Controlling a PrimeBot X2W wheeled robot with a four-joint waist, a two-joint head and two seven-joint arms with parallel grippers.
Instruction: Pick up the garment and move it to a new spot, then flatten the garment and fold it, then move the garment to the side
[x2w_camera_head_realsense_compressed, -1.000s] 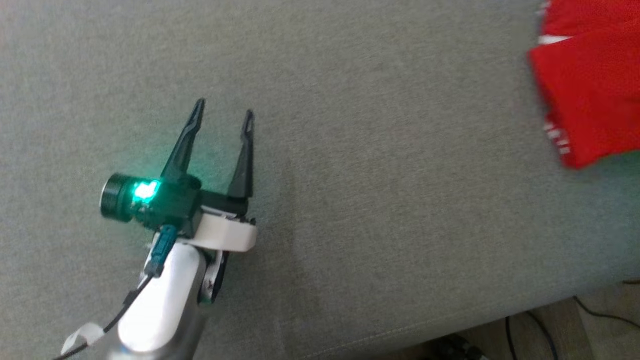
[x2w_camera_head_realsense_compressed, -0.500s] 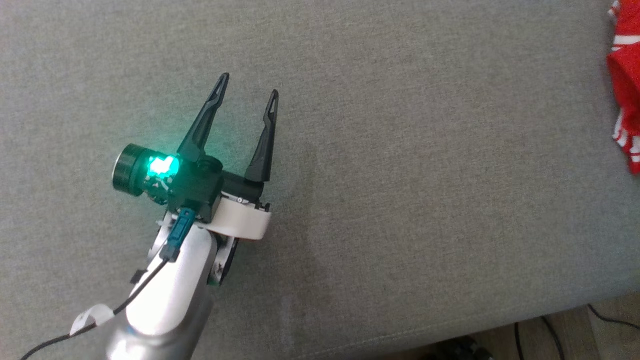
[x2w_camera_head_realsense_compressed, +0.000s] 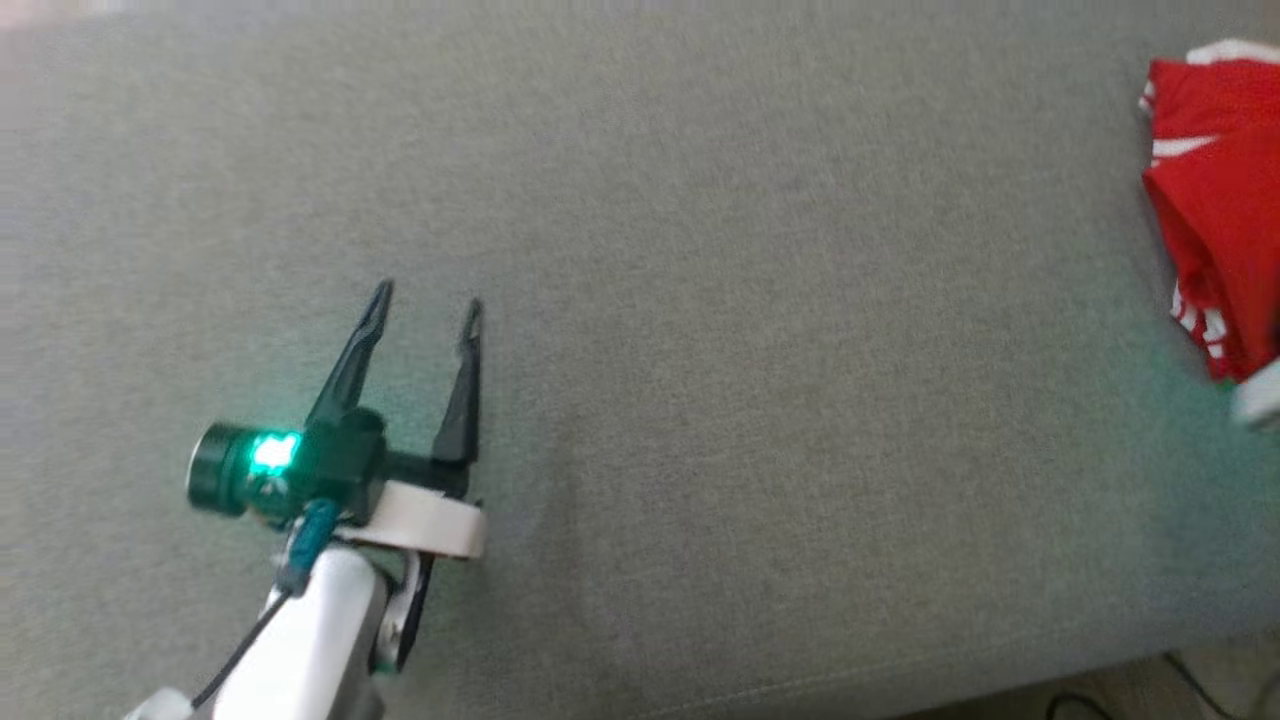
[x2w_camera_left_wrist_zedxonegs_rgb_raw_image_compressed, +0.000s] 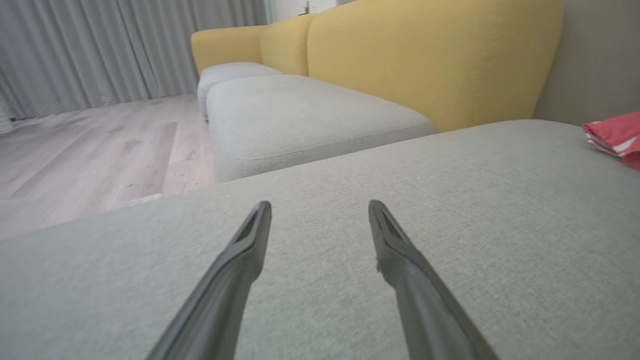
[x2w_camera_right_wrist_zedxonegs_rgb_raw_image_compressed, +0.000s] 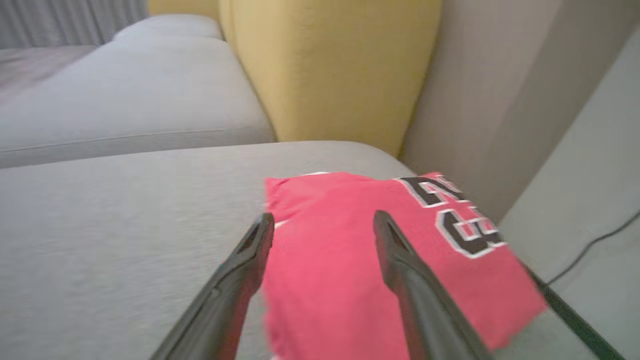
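This is looking like a living room in a home: a sofa (x2w_camera_left_wrist_zedxonegs_rgb_raw_image_compressed: 450, 200) with 3 grey seat cushions (x2w_camera_left_wrist_zedxonegs_rgb_raw_image_compressed: 310, 115) and yellow backrests (x2w_camera_left_wrist_zedxonegs_rgb_raw_image_compressed: 425, 55) is standing against a beige wall (x2w_camera_right_wrist_zedxonegs_rgb_raw_image_compressed: 475, 100). Grey curtains (x2w_camera_left_wrist_zedxonegs_rgb_raw_image_compressed: 100, 45) are hanging down to a pale wooden floor (x2w_camera_left_wrist_zedxonegs_rgb_raw_image_compressed: 100, 150) beyond the sofa's far end. A red garment (x2w_camera_right_wrist_zedxonegs_rgb_raw_image_compressed: 325, 260) is lying near the right edge of the nearest cushion.
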